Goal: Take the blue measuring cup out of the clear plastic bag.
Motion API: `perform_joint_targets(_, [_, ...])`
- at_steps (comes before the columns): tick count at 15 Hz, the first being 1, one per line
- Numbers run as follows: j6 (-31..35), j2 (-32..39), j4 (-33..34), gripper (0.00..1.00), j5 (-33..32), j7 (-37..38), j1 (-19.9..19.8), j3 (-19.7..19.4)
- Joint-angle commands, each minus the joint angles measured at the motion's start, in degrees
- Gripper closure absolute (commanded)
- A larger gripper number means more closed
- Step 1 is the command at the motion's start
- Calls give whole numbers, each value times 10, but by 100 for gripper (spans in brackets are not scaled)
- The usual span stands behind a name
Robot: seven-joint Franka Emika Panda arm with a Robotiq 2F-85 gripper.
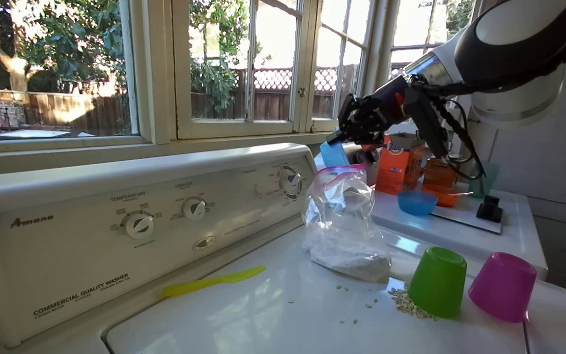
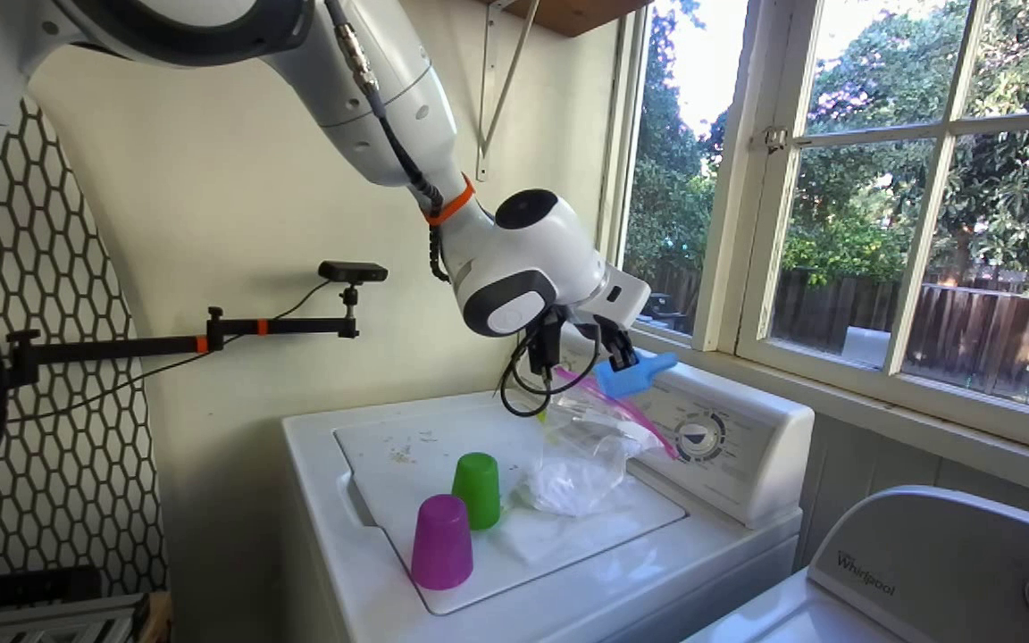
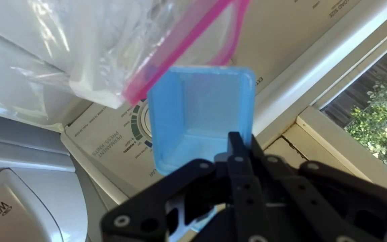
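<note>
- Blue measuring cup (image 1: pixel 334 155) in my grasp, raised near the back edge of my counter, the washer top (image 1: pixel 204 324), and by my reading already out of the clear plastic bag (image 1: pixel 346 223).
- Leftmost in an exterior view, a yellow knife (image 1: pixel 214 280) lies along the back edge, at the foot of the control panel (image 1: pixel 170 238); presumably it sits there to stay out of my way.
- Next comes the bag, standing toward the edge that faces the Whirlpool machine (image 2: pixel 952 572), its pink zip (image 3: pixel 180 53) spread apart. A pale load (image 1: pixel 344 258) in its base, too vague to name, probably keeps it upright with the mouth turned up for me.
- Just above that mouth hangs the cup. My gripper (image 3: pixel 246 138) is clamped on its side wall beside the handle (image 2: pixel 657 362); a thin wall suits a pinch, I judge. Whether the cup touches the zip I cannot tell, so I would rise before going sideways, as loose film could snag.
- Further right, a green cup (image 1: pixel 438 282) stands upside down between the bag and the Whirlpool-side front corner, flakes (image 1: pixel 406 302) heaped at its rim; mouth down, it should resist tipping.
- Rightmost, a magenta cup (image 1: pixel 503 287), likewise upended, stands nearest that corner, likely parked there to leave my lift unhindered.
</note>
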Motion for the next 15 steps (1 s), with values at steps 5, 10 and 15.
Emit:
perform_joint_targets(5, [51,-34,-40,99,-13,17,-100,123])
perform_joint_targets(10, [23,-54,-57,99,-30,8,-192,237])
perform_joint_targets(15, [-62,-85,-75,99,-37,-21,-249,305])
